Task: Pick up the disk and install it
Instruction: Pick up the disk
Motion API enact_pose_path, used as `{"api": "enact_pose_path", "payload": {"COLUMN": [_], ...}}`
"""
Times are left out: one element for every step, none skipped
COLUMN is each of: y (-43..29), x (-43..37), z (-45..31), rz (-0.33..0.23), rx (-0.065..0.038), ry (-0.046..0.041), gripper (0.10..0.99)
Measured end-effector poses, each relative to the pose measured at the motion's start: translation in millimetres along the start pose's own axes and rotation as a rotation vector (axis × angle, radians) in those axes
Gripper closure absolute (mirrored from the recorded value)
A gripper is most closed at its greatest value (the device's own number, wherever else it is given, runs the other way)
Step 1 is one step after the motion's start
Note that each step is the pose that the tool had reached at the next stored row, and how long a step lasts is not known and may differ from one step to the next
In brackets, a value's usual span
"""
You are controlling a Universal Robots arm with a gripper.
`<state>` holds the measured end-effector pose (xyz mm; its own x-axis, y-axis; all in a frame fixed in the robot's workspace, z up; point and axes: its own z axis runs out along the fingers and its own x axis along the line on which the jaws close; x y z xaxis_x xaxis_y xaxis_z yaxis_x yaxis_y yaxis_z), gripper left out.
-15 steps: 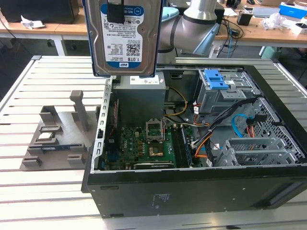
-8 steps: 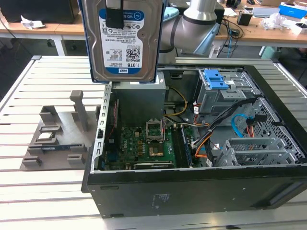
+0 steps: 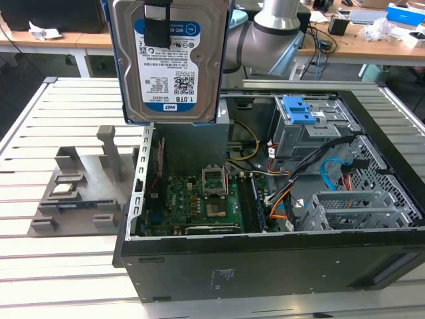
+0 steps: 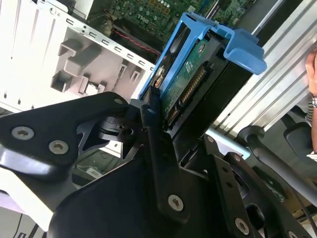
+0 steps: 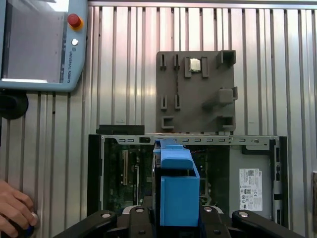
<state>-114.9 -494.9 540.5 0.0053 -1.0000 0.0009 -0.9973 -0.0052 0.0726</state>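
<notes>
Disk [image 3: 169,60] upright in grip of hand [image 4: 151,111] above open case [image 3: 265,266], long axis vertical, label inverted

Matte black claw [image 4: 157,113], silver screw heads [image 4: 174,202], silver arm tube [image 3: 276,12], grey rounded joint [image 3: 255,45]

The table [image 3: 46,266] is pale and made of long slats. A big black computer case [image 3: 265,272] lies open on it. A grey holder tray [image 3: 80,193] sits just beside the case, on the exterior view's left. In the first wrist view, a flat control pad [image 5: 44,44] lies on the slats, apart from the case.
</notes>
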Motion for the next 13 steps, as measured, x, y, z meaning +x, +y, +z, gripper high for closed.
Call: {"api": "enact_pose_path", "payload": {"y": [0.0, 0.0, 0.0, 0.0, 0.0, 0.1, 0.1, 0.1, 0.1, 0.1, 0.0, -0.5, -1.3], "x": [4.2, 6.3, 8.7, 11.3, 13.8, 19.0, 22.5, 25.0, 27.4, 30.4, 32.1, 33.3, 34.0], "z": [0.0, 0.0, 0.1, 0.1, 0.0, 0.1, 0.1, 0.1, 0.1, 0.2, 0.2, 0.3, 0.3], "rz": [0.000, 0.000, 0.000, 0.000, 0.000, 0.000, 0.000, 0.000, 0.000, 0.000, 0.000, 0.000, 0.000], "rx": [0.000, 0.000, 0.000, 0.000, 0.000, 0.000, 0.000, 0.000, 0.000, 0.000, 0.000, 0.000, 0.000], "ry": [0.0000, 0.0000, -0.0001, 0.0000, 0.0002, 0.0004, 0.0004, 0.0005, 0.0006, 0.0006, 0.0006, 0.0005, 0.0005], "gripper": [0.725, 0.725, 0.725, 0.725, 0.725, 0.725, 0.725, 0.725, 0.725, 0.725, 0.725, 0.725, 0.725]}}
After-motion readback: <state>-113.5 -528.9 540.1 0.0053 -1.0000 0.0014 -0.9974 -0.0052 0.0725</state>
